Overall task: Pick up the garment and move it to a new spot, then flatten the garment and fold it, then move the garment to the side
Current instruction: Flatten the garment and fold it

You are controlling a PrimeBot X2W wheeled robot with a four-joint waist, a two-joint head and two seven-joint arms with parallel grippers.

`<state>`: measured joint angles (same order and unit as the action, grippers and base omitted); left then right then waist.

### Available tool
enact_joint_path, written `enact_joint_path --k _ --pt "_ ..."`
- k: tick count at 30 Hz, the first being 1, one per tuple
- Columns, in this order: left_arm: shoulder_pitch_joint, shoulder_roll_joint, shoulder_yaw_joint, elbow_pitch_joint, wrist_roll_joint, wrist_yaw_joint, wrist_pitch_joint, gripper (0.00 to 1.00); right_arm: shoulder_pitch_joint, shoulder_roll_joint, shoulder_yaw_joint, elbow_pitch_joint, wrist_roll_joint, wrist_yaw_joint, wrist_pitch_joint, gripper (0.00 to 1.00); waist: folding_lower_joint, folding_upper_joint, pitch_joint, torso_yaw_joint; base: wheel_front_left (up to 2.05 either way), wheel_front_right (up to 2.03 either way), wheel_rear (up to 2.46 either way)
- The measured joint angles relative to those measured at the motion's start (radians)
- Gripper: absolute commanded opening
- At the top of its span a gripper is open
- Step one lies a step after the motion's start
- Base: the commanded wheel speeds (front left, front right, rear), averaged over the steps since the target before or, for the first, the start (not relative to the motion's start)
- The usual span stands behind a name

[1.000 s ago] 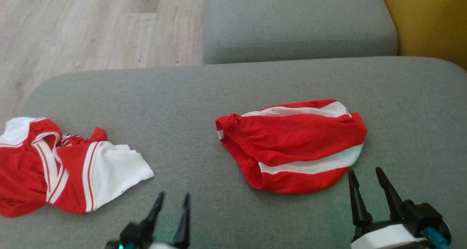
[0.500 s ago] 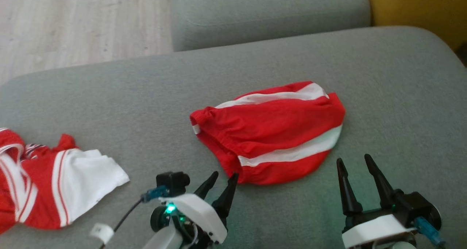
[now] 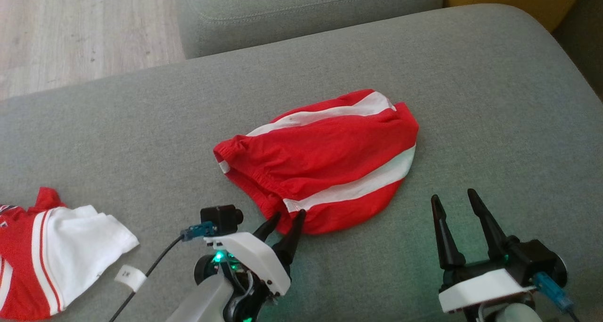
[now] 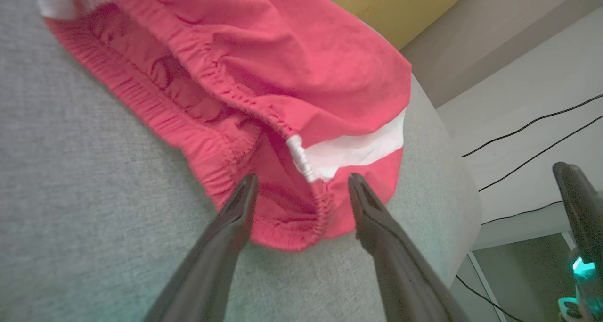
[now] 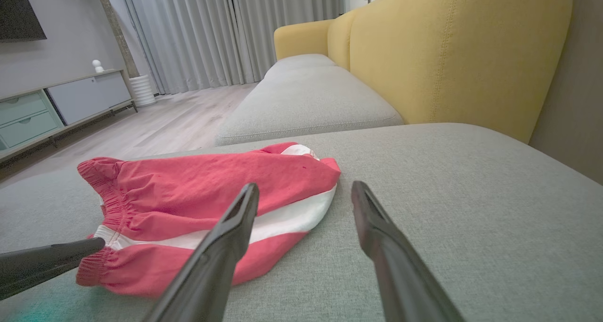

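Reaching left gripper [image 3: 288, 214] [image 4: 302, 177]: fingers parted a moderate way and holding nothing. The tips sit at the near left corner of the shorts, one on each side of the gathered waistband end. Whether they touch the cloth cannot be told.
Other arm: the right gripper [image 3: 452, 194] [image 5: 305, 185] has its fingers spread and empty. It is over bare fabric just beside the near right end of the shorts, clear of the cloth.
Garment: red shorts [image 3: 325, 161] [image 4: 264, 67] [image 5: 212, 185] with white side stripes lie about mid-cushion, loosely flat.
Surface: a grey woven seat cushion [image 3: 118, 124]. A red-and-white jersey [image 3: 56, 246] lies crumpled toward its near left corner, well apart from the shorts.
Room: a second grey cushion [image 3: 282, 6] lies beyond the far edge and a yellow backrest [image 5: 447, 53] stands to the right. Beyond them are pale wood floor [image 3: 70, 25], grey curtains [image 5: 212, 29] and a low sideboard [image 5: 56, 100].
Change: the head camera has swung, so the whole scene sits further left and higher. A second ago the left gripper was well short of the shorts, and it has now come up to their corner. The right gripper keeps its place beside them, and the shorts lie as before.
Axis: the long axis runs from near left to far right across the cushion. The waistband opening faces the left edge, the leg ends face the right, and the stripes run along the length.
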<state>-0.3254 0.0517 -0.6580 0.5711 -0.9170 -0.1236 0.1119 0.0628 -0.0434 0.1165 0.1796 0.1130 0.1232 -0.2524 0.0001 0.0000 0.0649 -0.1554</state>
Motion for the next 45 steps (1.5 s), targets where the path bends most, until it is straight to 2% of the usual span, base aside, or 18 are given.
enact_joint_path --k 1,2,3,4,5,6,7,19,21,28,32,35,38,42,45 --pt "-0.004 0.000 -0.002 0.007 -0.002 0.000 -0.002 0.97 0.000 0.000 0.000 0.000 0.000 0.000 0.000 1.00 0.0000 0.0000 0.001 -0.002 0.00 0.00 0.00" --pt "-0.007 0.000 -0.004 0.011 -0.006 0.000 -0.009 0.84 0.000 0.000 0.000 0.000 0.000 0.000 0.000 1.00 0.0000 0.0000 0.003 -0.004 0.00 0.00 0.00" --pt "-0.011 0.000 -0.004 0.013 -0.009 0.000 -0.017 0.76 0.000 0.000 0.000 0.000 0.000 0.000 0.000 1.00 0.0000 0.0000 0.004 -0.005 0.00 0.00 0.00" --pt "-0.016 0.000 -0.005 0.015 -0.011 0.000 -0.021 0.49 0.000 0.000 0.000 -0.001 0.000 0.000 0.000 1.00 0.0000 0.0000 0.006 -0.006 0.00 0.00 0.00" --pt "-0.021 0.000 -0.006 0.020 -0.012 0.000 -0.028 0.39 0.000 0.000 -0.001 -0.001 0.000 0.000 0.000 1.00 -0.0001 0.0000 0.007 -0.006 0.00 0.00 0.00" --pt "-0.027 -0.001 -0.006 0.026 -0.012 0.000 -0.037 0.24 0.000 0.000 -0.001 -0.001 0.000 0.000 0.000 1.00 0.0000 0.0000 0.009 -0.006 0.00 0.00 0.00" --pt "-0.033 0.000 -0.007 0.033 -0.012 0.000 -0.045 0.00 0.000 0.000 -0.002 -0.001 0.000 0.000 0.000 1.00 0.0000 0.0000 0.010 -0.005 0.00 0.00 0.00" --pt "-0.041 0.020 -0.019 0.039 0.000 -0.001 -0.125 0.00 -0.001 0.000 -0.008 -0.005 0.002 0.000 0.000 1.00 -0.0001 0.0000 0.000 0.036 0.00 0.00 0.00" --pt "-0.025 0.049 -0.018 -0.002 -0.016 -0.001 -0.149 0.00 -0.001 0.000 -0.010 -0.006 0.005 0.000 0.000 1.00 -0.0001 0.0000 -0.003 0.049 0.00 0.00 0.00" --pt "0.077 0.203 0.022 -0.100 -0.033 -0.002 -0.246 0.00 0.006 0.000 -0.016 0.000 0.019 0.000 0.000 1.00 -0.0002 0.0000 -0.010 0.118 0.00 0.00 0.00" --pt "0.088 0.261 0.007 -0.177 -0.023 -0.002 -0.273 0.00 0.009 0.000 -0.024 0.012 0.024 0.000 0.000 1.00 -0.0001 0.0000 -0.014 0.160 0.00 0.00 0.00" --pt "0.082 0.280 -0.056 -0.274 -0.027 -0.001 -0.257 0.00 0.009 0.000 -0.031 0.014 0.024 0.000 0.000 1.00 -0.0001 0.0000 -0.023 0.184 0.00 0.00 0.00" --pt "0.040 0.298 -0.156 -0.380 -0.033 -0.001 -0.192 0.00 0.009 0.000 -0.031 0.013 0.029 0.000 0.000 1.00 -0.0002 0.0000 -0.037 0.186 0.00 0.00 0.00" --pt "-0.130 0.299 -0.224 -0.468 -0.060 -0.001 -0.105 0.00 0.008 0.000 -0.027 -0.011 0.064 0.000 0.000 1.00 -0.0001 0.0000 -0.043 0.150 0.00 0.00 0.00" --pt "-0.291 0.271 -0.232 -0.480 -0.101 -0.001 -0.055 0.00 0.008 0.000 -0.024 -0.037 0.066 0.000 0.000 1.00 -0.0001 0.0000 -0.046 0.108 0.00 0.00 0.00"
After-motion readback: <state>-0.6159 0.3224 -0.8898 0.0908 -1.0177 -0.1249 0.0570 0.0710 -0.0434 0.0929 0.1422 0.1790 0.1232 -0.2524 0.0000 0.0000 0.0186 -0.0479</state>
